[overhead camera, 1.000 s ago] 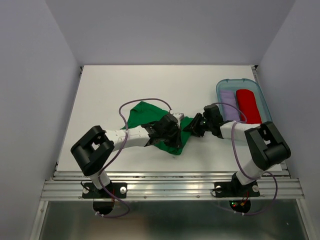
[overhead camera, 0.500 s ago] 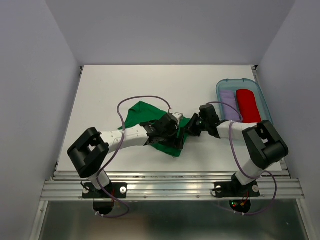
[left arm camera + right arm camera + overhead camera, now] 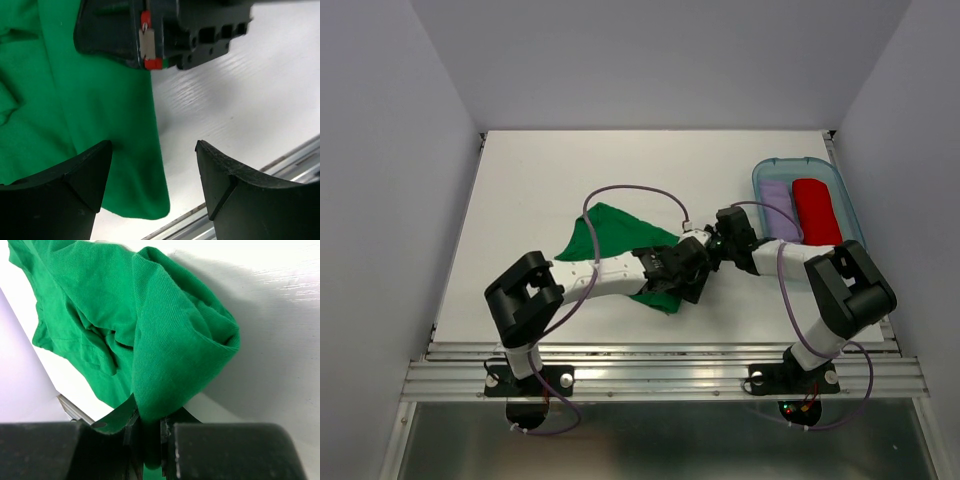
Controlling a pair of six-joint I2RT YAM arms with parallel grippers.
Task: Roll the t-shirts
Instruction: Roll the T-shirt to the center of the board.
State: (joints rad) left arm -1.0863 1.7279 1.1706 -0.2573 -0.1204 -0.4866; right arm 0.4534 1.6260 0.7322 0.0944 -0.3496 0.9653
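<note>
The green t-shirt (image 3: 605,235) lies crumpled on the white table, left of centre. In the right wrist view my right gripper (image 3: 148,436) is shut on a bunched fold of the green t-shirt (image 3: 170,340), at the cloth's right edge. My left gripper (image 3: 154,170) stands open just above the shirt's near right corner (image 3: 135,190) with nothing between its fingers. In the top view the left gripper (image 3: 692,274) and the right gripper (image 3: 706,245) sit close together. A lilac t-shirt (image 3: 777,206) and a red t-shirt (image 3: 817,210) lie rolled in a bin.
The clear teal-rimmed bin (image 3: 758,176) stands at the right side of the table. The table's metal front rail (image 3: 660,350) runs just near of the shirt. The left arm's cable loops over the cloth.
My left gripper has opened, let go of the shirt and turned. My right gripper has closed on the shirt's right edge. The near part of the cloth has spread flatter.
</note>
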